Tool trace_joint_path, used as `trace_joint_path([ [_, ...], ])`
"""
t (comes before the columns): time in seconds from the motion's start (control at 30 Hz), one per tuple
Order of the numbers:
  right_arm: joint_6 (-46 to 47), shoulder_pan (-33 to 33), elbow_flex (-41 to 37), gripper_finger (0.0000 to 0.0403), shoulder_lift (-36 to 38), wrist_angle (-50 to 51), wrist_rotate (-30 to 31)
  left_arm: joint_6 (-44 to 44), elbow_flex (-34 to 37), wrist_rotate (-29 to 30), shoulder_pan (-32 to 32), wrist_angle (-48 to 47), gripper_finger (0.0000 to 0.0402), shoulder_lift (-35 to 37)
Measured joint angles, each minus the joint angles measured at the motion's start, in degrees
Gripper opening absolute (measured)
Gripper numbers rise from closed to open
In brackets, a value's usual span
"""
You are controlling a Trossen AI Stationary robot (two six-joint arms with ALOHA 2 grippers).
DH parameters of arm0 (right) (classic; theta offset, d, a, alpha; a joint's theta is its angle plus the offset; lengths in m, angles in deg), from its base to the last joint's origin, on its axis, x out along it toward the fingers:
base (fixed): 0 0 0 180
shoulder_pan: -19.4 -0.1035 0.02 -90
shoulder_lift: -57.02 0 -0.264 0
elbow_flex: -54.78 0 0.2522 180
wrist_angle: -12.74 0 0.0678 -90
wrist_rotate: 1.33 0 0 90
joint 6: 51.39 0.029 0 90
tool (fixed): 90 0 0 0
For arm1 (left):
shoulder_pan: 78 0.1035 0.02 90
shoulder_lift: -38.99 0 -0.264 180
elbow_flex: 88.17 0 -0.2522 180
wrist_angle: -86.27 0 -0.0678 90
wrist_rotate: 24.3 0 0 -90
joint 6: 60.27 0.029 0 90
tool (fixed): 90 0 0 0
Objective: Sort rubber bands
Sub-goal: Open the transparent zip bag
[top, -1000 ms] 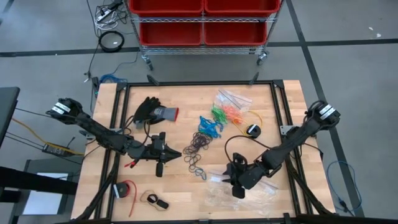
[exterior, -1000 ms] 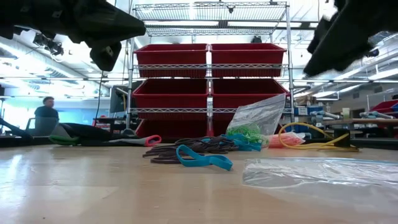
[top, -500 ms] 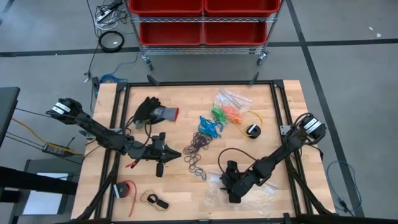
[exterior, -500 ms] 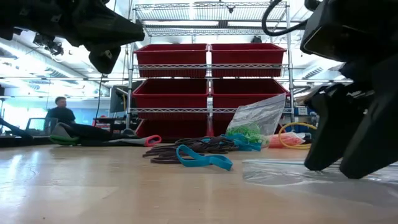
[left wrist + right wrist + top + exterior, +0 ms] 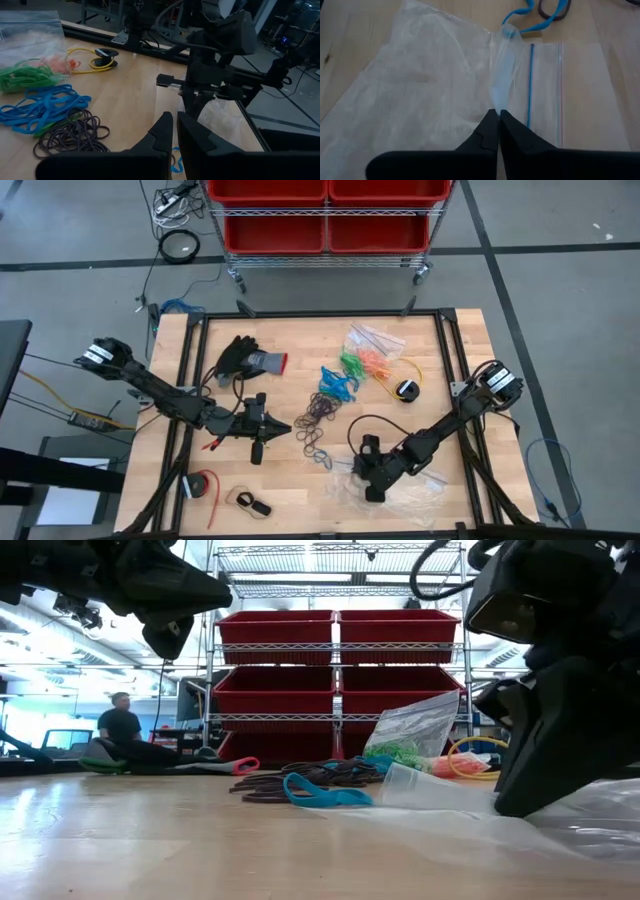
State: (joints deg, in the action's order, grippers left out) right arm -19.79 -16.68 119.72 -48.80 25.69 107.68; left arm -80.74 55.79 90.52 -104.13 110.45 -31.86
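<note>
- Two arms are out over my wooden table (image 5: 400, 340), and the right one is doing the work at the near right part of it.
- My right gripper (image 5: 372, 483) is pressing down on a clear plastic bag (image 5: 430, 95) lying flat on the wood, and its fingers (image 5: 490, 131) are pinched tight together on a raised fold of the film.
- The bag's blue zip stripe (image 5: 530, 85) is running just beside that pinched fold, and one blue band (image 5: 535, 17) is lying just past the bag's edge.
- From table height, the film is tenting up beside my dark right gripper (image 5: 545, 755), so I am holding a ridge of bag, not a rubber band.
- My left gripper (image 5: 257, 427) is hovering over the left half of the table, near the black bands, with its fingers (image 5: 165, 131) nearly closed and nothing showing between them.
- The rubber bands (image 5: 325, 410) are lying mid-table in loose piles: black ones (image 5: 313, 435) nearest my left gripper, blue ones (image 5: 336, 383) beyond them, and green and orange ones (image 5: 362, 362) farther back by a second clear bag (image 5: 375, 337).
- None of the bands is touching either gripper right now.
- A grey and black glove (image 5: 245, 360) is resting at the back left, and a yellow cable (image 5: 400, 380) is curling near the green and orange pile.
- Behind the table, a rack of red bins (image 5: 335, 660) is standing, and a person (image 5: 122, 725) is walking far off in the room.
</note>
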Motion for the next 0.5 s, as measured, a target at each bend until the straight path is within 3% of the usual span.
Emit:
trace_joint_path([
  [0.17,-8.4,0.1,5.6,0.0001,2.0,7.0,1.7,-1.3,0.0,-0.1,0.0,0.0,0.0035,0.0],
  [0.5,-33.1,3.4,22.0,0.0,4.0,23.8,9.3,-11.8,0.0,-10.6,3.6,2.3,0.0035,0.0],
])
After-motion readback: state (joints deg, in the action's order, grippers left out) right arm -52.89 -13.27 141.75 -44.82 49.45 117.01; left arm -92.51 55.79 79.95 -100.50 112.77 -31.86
